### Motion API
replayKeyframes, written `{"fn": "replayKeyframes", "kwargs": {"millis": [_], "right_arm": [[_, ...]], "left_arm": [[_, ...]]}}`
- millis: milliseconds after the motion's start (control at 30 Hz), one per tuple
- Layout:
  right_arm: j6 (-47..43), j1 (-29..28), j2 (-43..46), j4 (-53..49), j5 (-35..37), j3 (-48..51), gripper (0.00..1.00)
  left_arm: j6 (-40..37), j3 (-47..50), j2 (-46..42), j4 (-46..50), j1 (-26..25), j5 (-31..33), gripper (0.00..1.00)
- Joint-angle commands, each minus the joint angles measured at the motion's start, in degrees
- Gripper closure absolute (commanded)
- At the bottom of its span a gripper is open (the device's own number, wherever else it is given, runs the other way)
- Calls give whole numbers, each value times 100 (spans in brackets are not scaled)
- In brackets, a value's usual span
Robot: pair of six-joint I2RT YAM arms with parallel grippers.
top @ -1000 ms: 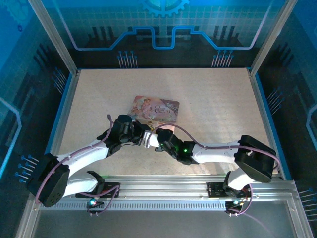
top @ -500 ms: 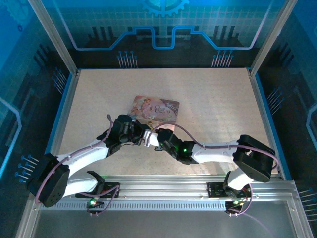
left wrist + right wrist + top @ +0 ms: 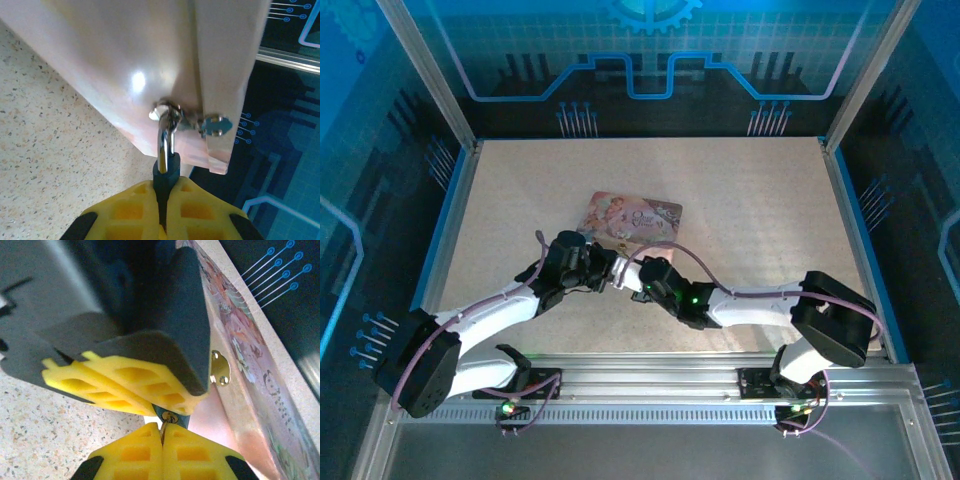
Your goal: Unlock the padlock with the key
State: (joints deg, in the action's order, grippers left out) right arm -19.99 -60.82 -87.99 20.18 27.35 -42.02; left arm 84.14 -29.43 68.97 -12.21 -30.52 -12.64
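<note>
In the left wrist view my left gripper (image 3: 165, 189) is shut on the small dark padlock (image 3: 166, 172). Its silver shackle (image 3: 166, 140) passes through the hasp (image 3: 215, 125) of the pink tin (image 3: 125, 65). In the right wrist view my right gripper (image 3: 162, 434) is shut on the thin brass key (image 3: 164, 426), whose tip sits at the keyhole in the padlock's underside (image 3: 176, 418). The left gripper's yellow fingers (image 3: 130, 385) clamp the lock just above. From the top, the left gripper (image 3: 608, 272) and right gripper (image 3: 632, 280) meet nose to nose in front of the tin (image 3: 632, 215).
The speckled beige table (image 3: 750, 200) stretches wide behind and to the right of the tin. Aluminium posts and blue panels wall it in on all sides. A brass hinge plate (image 3: 220, 369) shows on the tin's edge beside the lock.
My right gripper has closed on the key and edged slightly toward the left gripper. The left gripper has kept its grip on the padlock without moving.
</note>
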Motion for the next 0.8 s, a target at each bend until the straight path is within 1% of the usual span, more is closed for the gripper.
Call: {"fn": "replayKeyframes", "kwargs": {"millis": [0,167,433,667,767], "right_arm": [[977,205,139,106,-272,7,100],[1902,318,176,79,-580,-21,100],[3899,745,185,28,-1542,-23,100],[5803,1113,32,564,-2435,295,100],[6213,1165,-175,792,-2665,323,100]], "left_arm": [[74,-12,-116,-326,-15,-204,100],[75,-10,-120,-317,-15,-204,100],[52,42,-120,-288,-14,-169,100],[36,69,-63,-290,-14,-143,100],[27,78,-41,-301,-24,-156,100]]}}
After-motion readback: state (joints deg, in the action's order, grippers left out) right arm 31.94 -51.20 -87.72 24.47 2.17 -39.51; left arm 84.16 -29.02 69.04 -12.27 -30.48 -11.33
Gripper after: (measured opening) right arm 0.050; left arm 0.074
